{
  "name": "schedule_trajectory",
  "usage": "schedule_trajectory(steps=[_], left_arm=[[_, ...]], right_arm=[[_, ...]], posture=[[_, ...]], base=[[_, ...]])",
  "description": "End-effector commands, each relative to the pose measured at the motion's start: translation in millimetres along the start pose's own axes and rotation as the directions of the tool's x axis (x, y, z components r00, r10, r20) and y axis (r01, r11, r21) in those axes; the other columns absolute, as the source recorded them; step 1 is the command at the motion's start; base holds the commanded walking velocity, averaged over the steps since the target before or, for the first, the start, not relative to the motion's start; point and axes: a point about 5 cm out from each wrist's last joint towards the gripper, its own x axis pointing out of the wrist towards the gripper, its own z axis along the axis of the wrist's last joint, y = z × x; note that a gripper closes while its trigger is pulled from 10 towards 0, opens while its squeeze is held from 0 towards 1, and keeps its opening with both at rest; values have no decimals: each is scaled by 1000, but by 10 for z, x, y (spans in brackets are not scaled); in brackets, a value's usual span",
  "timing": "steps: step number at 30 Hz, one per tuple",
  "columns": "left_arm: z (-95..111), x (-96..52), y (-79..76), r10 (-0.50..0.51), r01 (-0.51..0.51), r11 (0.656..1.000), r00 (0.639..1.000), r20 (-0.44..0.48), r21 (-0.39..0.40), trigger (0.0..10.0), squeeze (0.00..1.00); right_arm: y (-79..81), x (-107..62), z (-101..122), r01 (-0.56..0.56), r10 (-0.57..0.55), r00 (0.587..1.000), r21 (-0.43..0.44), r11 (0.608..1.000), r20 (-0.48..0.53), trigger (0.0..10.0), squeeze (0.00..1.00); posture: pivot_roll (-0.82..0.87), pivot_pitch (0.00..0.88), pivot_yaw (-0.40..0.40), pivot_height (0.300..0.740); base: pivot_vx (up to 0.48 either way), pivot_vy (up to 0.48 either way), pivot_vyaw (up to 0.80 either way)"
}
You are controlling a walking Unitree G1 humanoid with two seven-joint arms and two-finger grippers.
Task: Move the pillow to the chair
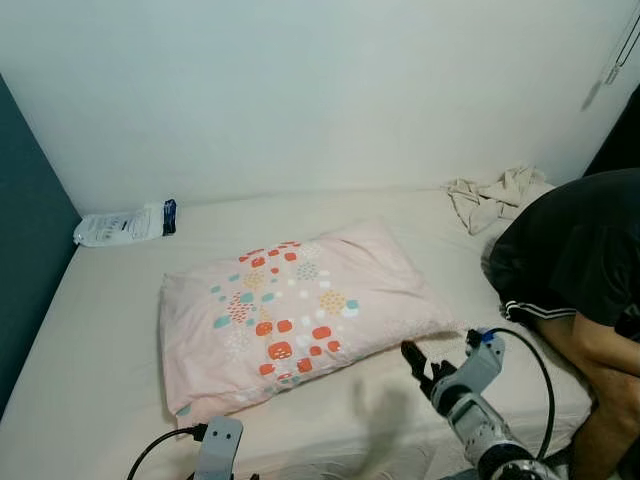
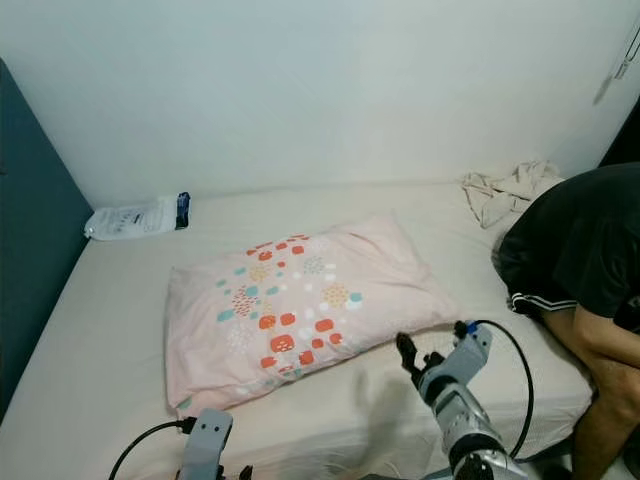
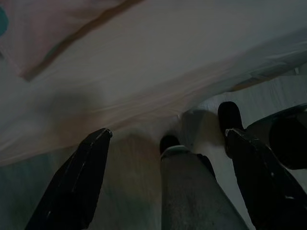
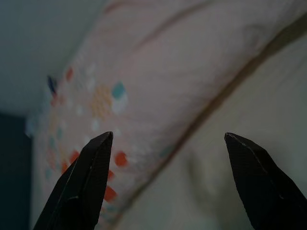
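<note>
A pink pillow (image 1: 300, 310) with orange, teal and white spots lies flat in the middle of the bed (image 1: 110, 340). My right gripper (image 1: 415, 362) hovers low over the sheet just in front of the pillow's near right corner, apart from it. In the right wrist view the right gripper (image 4: 168, 135) is open, its fingers framing the pillow's edge (image 4: 158, 96) with nothing between them. My left arm (image 1: 218, 445) hangs low at the bed's front edge. The left gripper (image 3: 169, 131) is open and empty, seen over the sheet's front edge, in dim light.
A person (image 1: 580, 270) in a dark shirt and shorts sits on the bed's right edge, close to my right arm. Crumpled beige cloth (image 1: 495, 195) lies at the back right. A white packet (image 1: 125, 223) lies at the back left by the teal wall (image 1: 30, 250).
</note>
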Motion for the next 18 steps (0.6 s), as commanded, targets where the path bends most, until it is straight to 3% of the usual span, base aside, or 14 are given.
schedule_trajectory(steps=[1, 18], left_arm=[[-38, -19, 59, 14, -14, 1000, 1000, -10, 7, 10000, 0], [-75, -56, 194, 49, -49, 999, 999, -4, 23, 10000, 0]], right_arm=[[3, 4, 26, -10, 10, 1000, 42, 999, 8, 10000, 0], [183, 78, 31, -103, 103, 995, 97, 990, 7, 10000, 0]], posture=[[-62, 71, -16, 670], [-54, 89, -3, 585]], base=[[0, 0, 0], [0, 0, 0]])
